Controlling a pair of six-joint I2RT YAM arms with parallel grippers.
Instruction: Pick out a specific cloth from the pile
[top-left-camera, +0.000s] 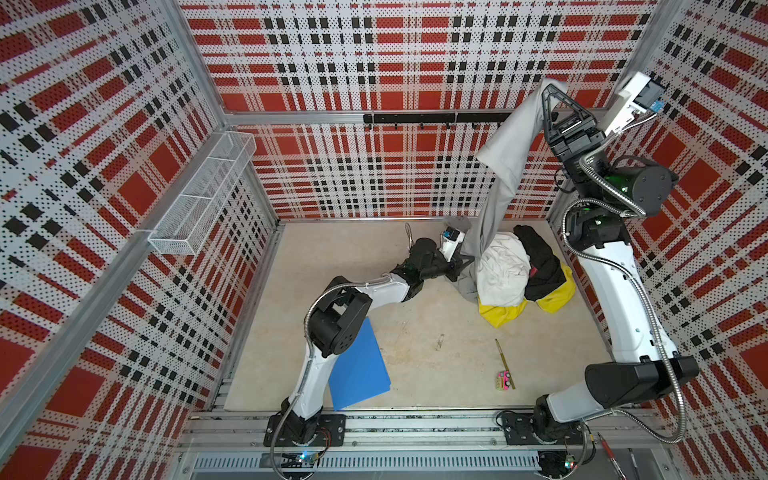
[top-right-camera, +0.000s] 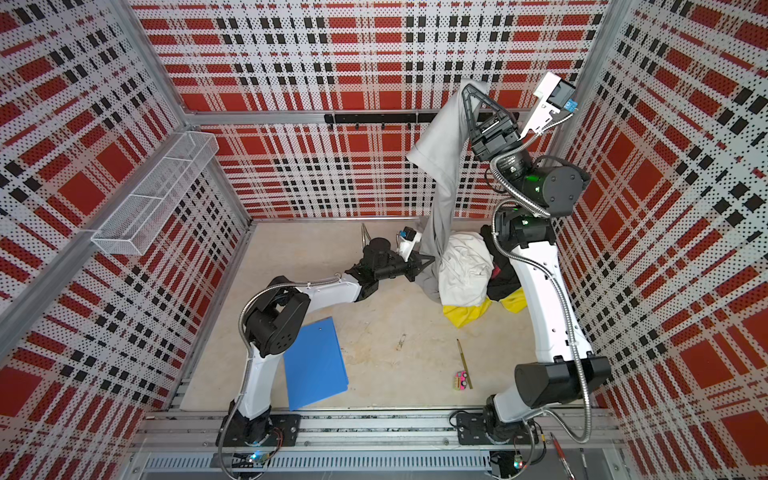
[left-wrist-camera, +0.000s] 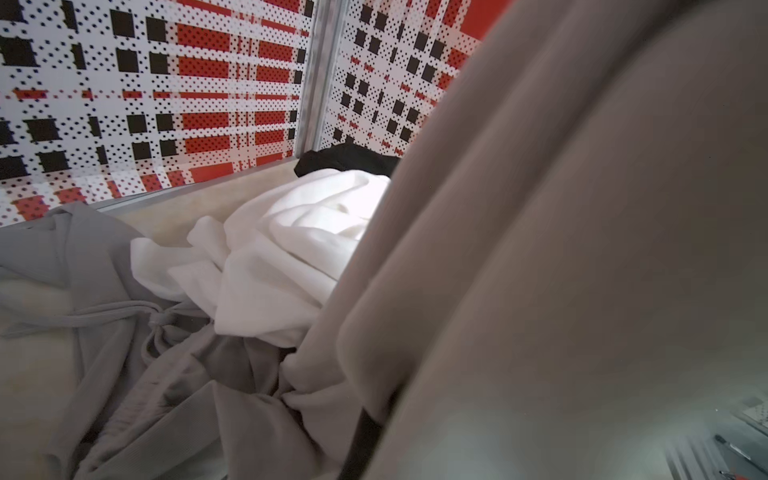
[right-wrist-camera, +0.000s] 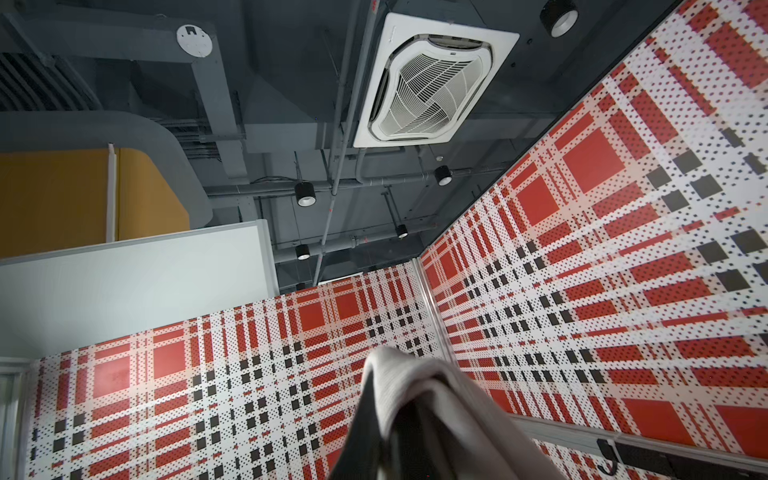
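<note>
In the top right view the right arm is covering the right edge of the pile (top-left-camera: 515, 286), so the black cloth (top-left-camera: 540, 257) and the yellow garment (top-left-camera: 555, 299) are showing only in part, and a pink-red scrap between them is too small to make out. The cloth (top-left-camera: 509, 166) is hanging as a long grey drape from the upper right of the frame down to the pile's left edge, running along the left side of the white cloth (top-left-camera: 503, 270). The right gripper (top-left-camera: 546, 89) is holding its top end high against the back wall, jaws pinched tight on the fabric; in the right wrist view the cloth (right-wrist-camera: 415, 386) is folding over that gripper (right-wrist-camera: 386, 415) at the bottom of the frame. The left gripper (top-left-camera: 467, 262) is sitting low at right of centre, closed into the cloth's lower folds. In the left wrist view blurred grey fabric (left-wrist-camera: 582, 249) is filling the right half, puckering beside one dark finger (left-wrist-camera: 365, 432); whether the drawstring fabric (left-wrist-camera: 104, 332) at lower left is the same piece is unclear. On the table (top-left-camera: 436, 332), well apart from the pile, a blue folder (top-left-camera: 359, 370) is lying partly under the left arm, and a thin stick (top-left-camera: 504, 359) is lying just beside a small pink object (top-left-camera: 504, 380). A wire basket (top-left-camera: 203, 195) is hanging on the left wall, and the cloth is crossing a black hook rail (top-left-camera: 432, 118).
</note>
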